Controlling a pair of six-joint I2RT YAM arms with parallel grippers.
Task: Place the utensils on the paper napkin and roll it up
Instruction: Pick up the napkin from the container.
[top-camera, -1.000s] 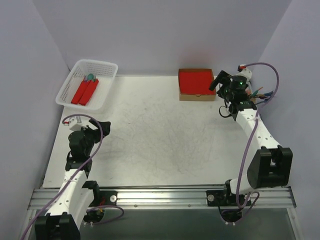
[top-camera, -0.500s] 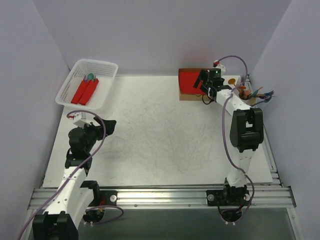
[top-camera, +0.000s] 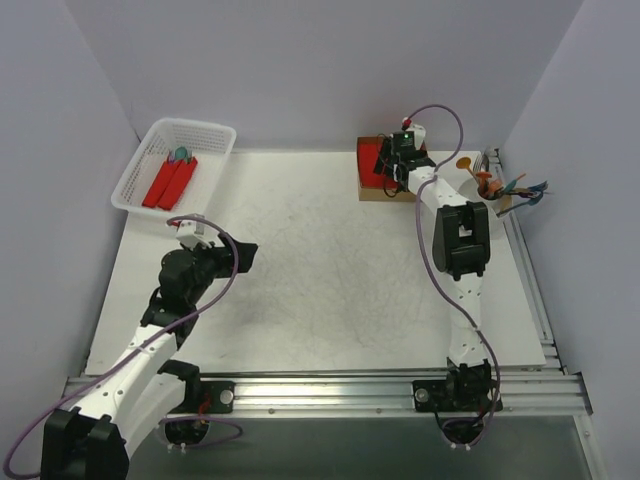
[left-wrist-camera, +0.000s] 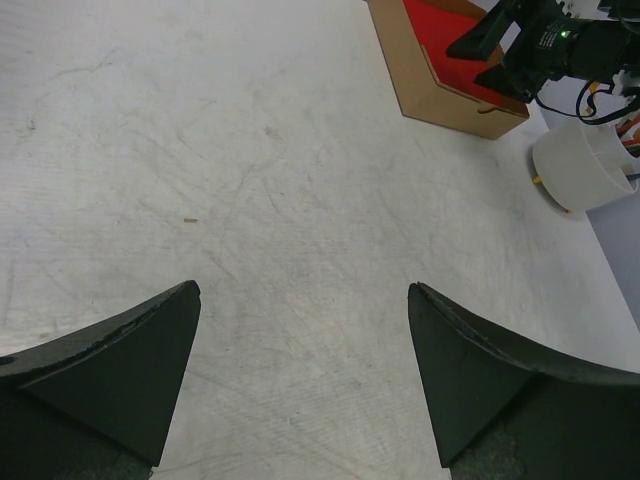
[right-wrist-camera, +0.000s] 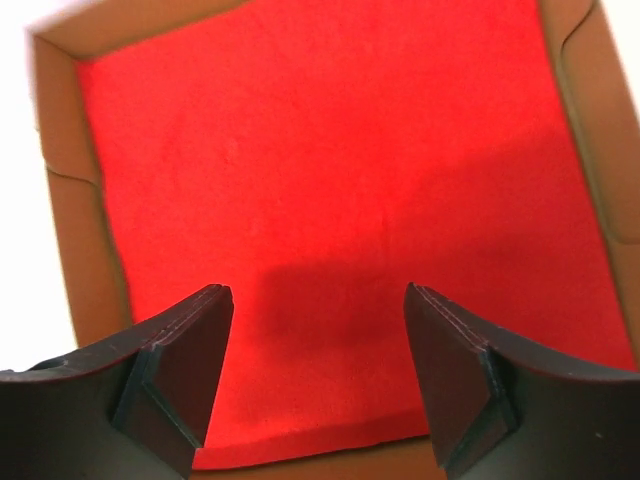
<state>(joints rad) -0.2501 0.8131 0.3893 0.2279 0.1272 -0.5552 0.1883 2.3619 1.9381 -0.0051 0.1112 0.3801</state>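
While left claw (left-wrist-camera: 302, 287) and right claw (right-wrist-camera: 317, 289) gape empty, flat bright-red napkin stack (right-wrist-camera: 320, 170) beneath the latter, cardboard-edged

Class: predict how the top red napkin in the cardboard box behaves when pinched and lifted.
The top red napkin looks like soft matte paper, so probably floppy and light. Lying flat in the cardboard box, it may drag up sheets beneath.
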